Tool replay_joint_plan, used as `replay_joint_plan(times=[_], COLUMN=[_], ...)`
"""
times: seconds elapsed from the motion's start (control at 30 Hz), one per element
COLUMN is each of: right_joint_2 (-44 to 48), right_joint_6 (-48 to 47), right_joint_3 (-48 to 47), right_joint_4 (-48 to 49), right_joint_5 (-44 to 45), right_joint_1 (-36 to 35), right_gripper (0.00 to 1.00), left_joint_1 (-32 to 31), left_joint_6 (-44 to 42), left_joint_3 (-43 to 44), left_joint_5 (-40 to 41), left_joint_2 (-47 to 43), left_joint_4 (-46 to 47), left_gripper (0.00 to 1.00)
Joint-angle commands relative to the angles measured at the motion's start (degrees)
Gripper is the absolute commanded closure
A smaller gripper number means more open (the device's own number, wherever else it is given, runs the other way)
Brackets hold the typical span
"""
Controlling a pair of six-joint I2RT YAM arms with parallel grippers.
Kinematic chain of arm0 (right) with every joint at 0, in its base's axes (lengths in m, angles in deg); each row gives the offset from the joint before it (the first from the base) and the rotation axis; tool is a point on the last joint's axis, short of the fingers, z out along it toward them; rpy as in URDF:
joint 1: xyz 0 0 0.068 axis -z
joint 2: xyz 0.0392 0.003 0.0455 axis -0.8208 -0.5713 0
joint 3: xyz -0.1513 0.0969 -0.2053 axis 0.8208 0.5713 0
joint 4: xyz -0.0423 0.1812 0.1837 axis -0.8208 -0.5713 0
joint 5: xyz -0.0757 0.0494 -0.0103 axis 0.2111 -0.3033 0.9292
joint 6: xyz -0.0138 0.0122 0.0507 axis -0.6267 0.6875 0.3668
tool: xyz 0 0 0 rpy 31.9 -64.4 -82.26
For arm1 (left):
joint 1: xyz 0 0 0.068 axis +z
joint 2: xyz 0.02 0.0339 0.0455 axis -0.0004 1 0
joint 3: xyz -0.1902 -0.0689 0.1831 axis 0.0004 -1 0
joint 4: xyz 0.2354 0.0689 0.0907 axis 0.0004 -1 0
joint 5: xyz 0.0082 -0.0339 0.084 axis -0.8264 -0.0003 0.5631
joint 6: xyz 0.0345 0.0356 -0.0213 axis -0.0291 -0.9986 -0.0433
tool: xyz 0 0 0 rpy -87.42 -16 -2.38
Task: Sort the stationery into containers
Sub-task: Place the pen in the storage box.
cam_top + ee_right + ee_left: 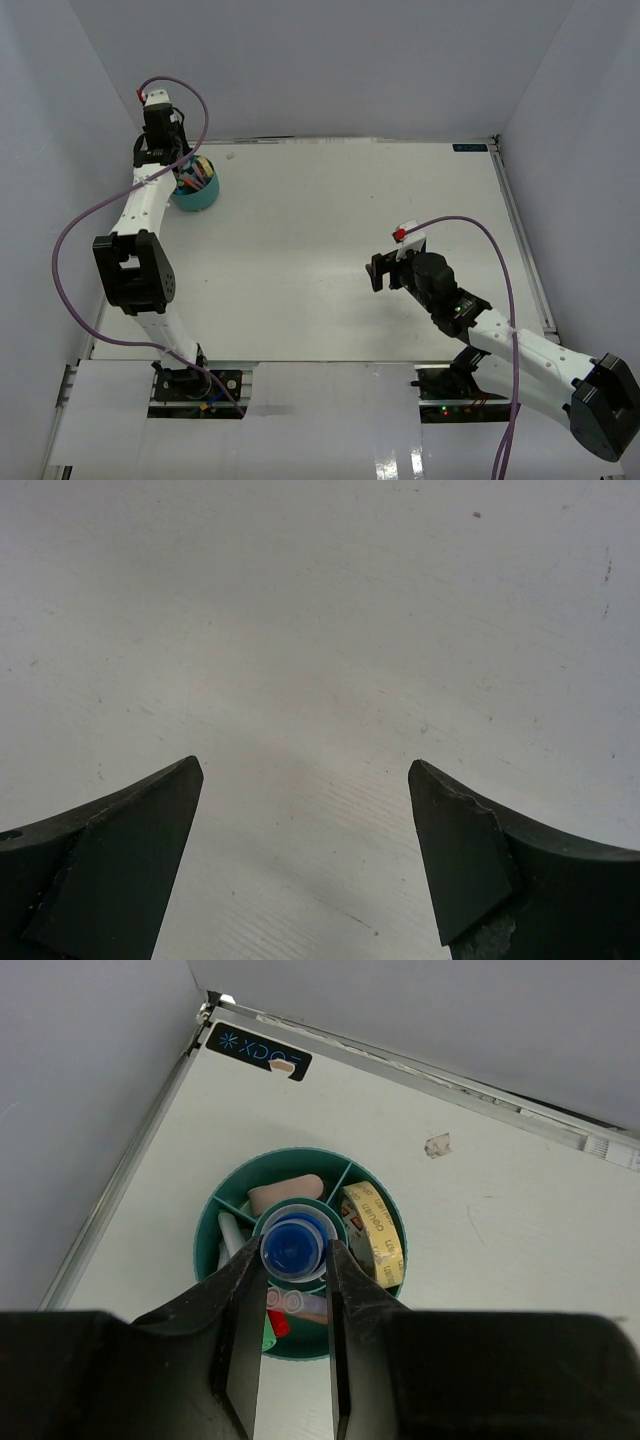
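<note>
Top view: the round teal plastic organizer (203,197) stands at 10 o'clock on the white surface (330,220), under the left end effector (185,172). Left wrist view: this end effector is closed narrowly on the small blue-capped bottle (292,1246), which sits in the organizer's central tube. Right wrist view: the right end effector (305,770) is spread wide and holds nothing.

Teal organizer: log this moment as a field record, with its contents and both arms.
organizer: round, teal, at the table's far left corner
central tube: blue-capped bottle, cap up
compartments: cream tape roll; beige piece; markers
left fingers: one on each side of the bottle's cap; contact unclear
right fingers: spread wide above the table, nothing between them
</note>
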Motion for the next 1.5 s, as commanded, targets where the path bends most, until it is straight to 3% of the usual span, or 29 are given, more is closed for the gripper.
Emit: replay_joint_plan(times=[0.0,0.37,0.6,0.87,0.97,1.23,1.37,1.47], right_joint_2=[0.01,0.36,-0.17,0.62,1.15,5.1,9.31,12.74], right_joint_6=[-0.24,-0.24,-0.24,-0.15,-0.24,-0.15,1.25,2.31], right_joint_3=[-0.35,-0.17,-0.26,-0.09,0.0,-2.72,-5.0,-7.55], right_joint_4=[1.39,1.48,1.48,1.48,1.3,-2.56,-7.12,-11.34], right_joint_5=[-0.41,-0.32,-0.5,-0.24,-0.41,0.99,3.8,6.0], right_joint_1=[0.2,0.38,0.38,0.38,0.38,0.38,0.38,0.38], right_gripper=[0.1,0.1,0.1,0.1,0.1,0.1,0.1,0.1], left_joint_1=[0.47,0.47,0.47,0.47,0.47,0.47,0.47,0.47], left_joint_6=[0.95,1.66,1.57,2.18,2.1,2.97,2.98,3.24], left_joint_3=[-0.76,-2.26,-2.08,-1.64,-2.26,-4.8,-9.37,-16.37], left_joint_5=[-1.05,-1.49,-0.87,-0.52,-0.35,-2.54,-7.01,-9.22], left_joint_2=[-1.81,0.82,3.37,4.87,3.73,-7.86,-19.54,-31.57], left_joint_4=[1.5,1.24,3.34,4.05,3.96,2.12,-1.04,-2.8], left_gripper=[0.89,0.88,0.66,0.48,0.35,0.16,0.05,0.02])
